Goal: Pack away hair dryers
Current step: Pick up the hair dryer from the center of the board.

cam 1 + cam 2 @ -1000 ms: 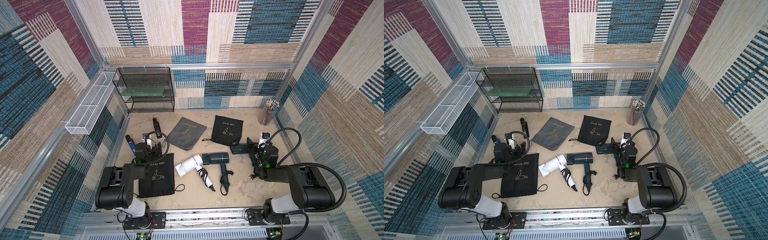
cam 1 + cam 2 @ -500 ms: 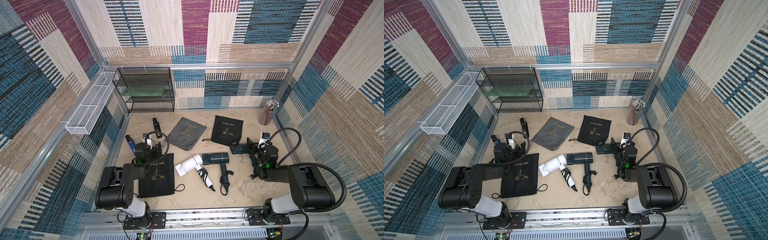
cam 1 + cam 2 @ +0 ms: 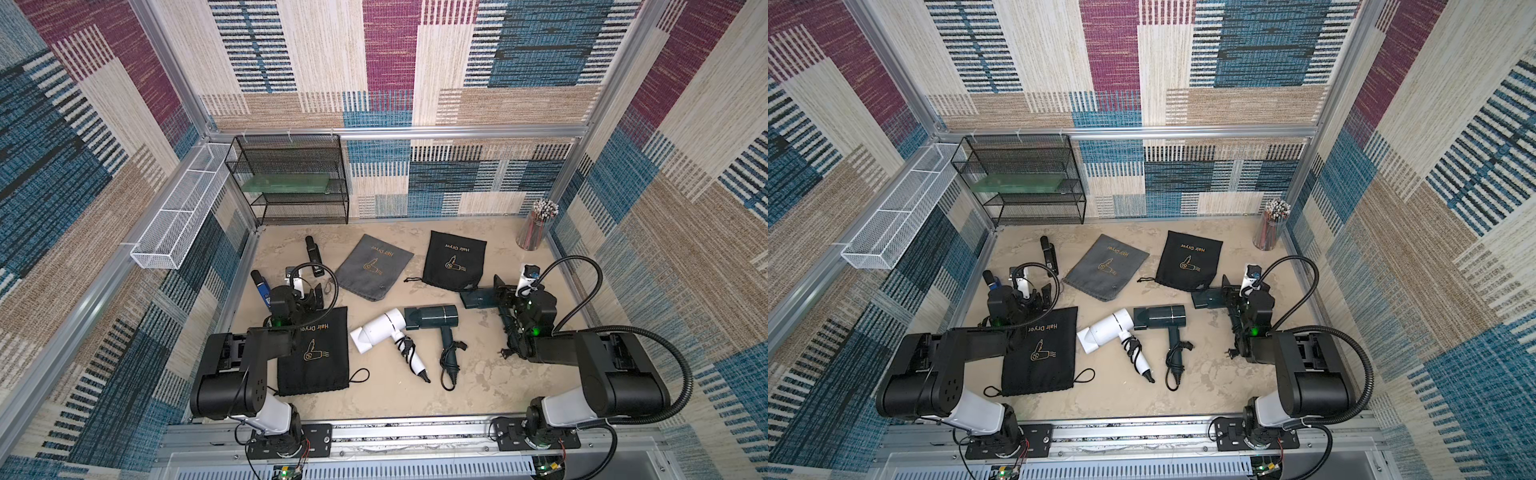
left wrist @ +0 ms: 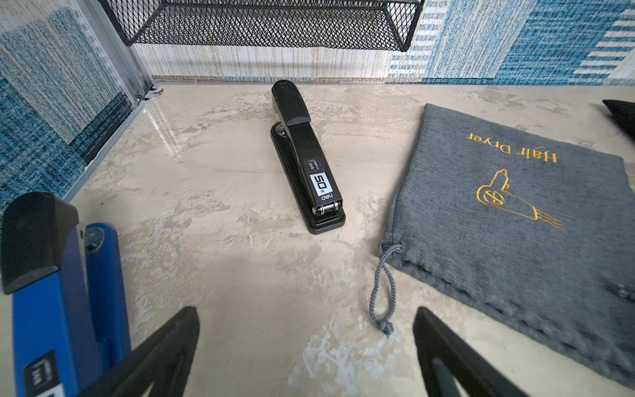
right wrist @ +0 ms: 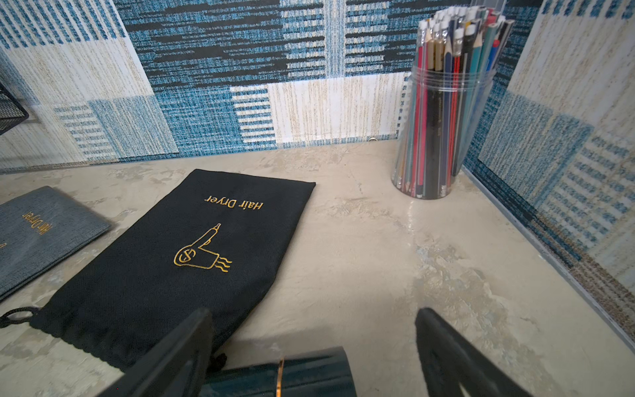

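The left gripper (image 4: 305,330) holds its jaws spread wide with nothing in them; only bare tabletop (image 4: 240,268) shows in the gap. A black stapler (image 4: 305,161) lies straight ahead of the jaws, apart from them. A blue stapler (image 4: 65,292) lies just outside one finger. A grey pouch (image 4: 515,223) lies outside the other, its drawstring ending near that fingertip.

The right gripper (image 5: 314,326) has its jaws fully apart and grips nothing. A dark teal hair dryer (image 5: 292,376) lies low between them, close to the finger on the side of the black pouch (image 5: 178,261); whether they touch cannot be told. A clear cup of pencils (image 5: 439,130) stands farther ahead of the other finger.

In a top view the white hair dryer (image 3: 380,330) and a second teal hair dryer (image 3: 434,316) lie just beside each other with their cords bundled. They lie between the two grippers, well apart from both pairs of jaws
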